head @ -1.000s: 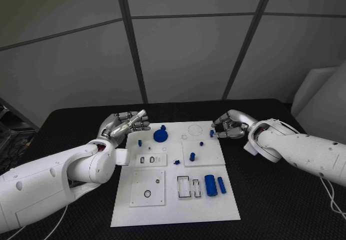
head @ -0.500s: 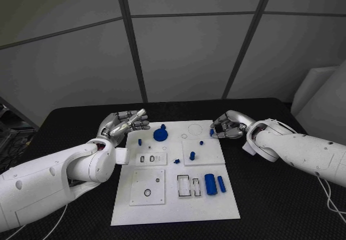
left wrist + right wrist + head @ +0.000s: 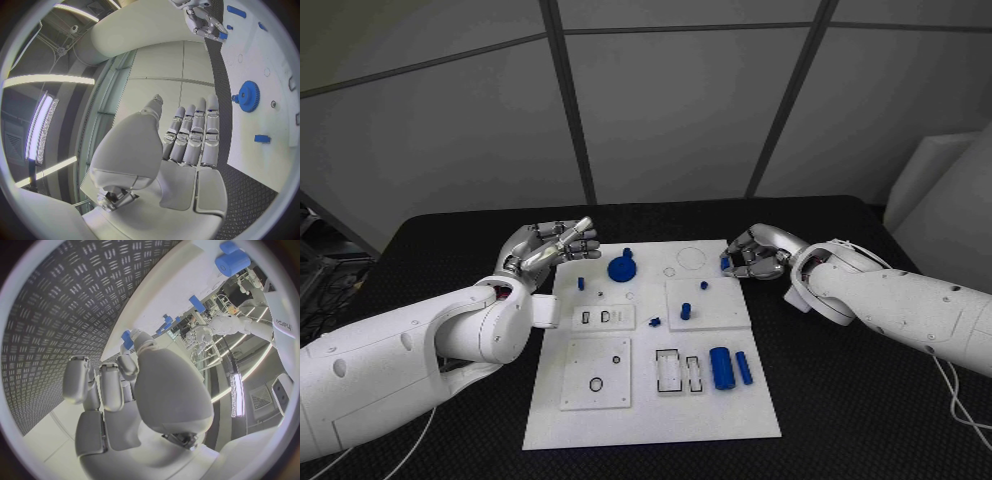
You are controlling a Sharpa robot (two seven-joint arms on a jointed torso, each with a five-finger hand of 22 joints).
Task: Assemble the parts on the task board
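Robotics lab — grey wall panels, black table

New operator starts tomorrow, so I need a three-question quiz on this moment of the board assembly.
1. True or false: the left hand holds a blue part.
2. Which hand pinches a small blue part at the task board's far right edge? A) left B) right C) neither
3. Fill in: the blue gear lies on the board's ___ half, away from the robot.

Key: 1. False; its fingers are apart and hold nothing. 2. B, the right hand. 3. far.
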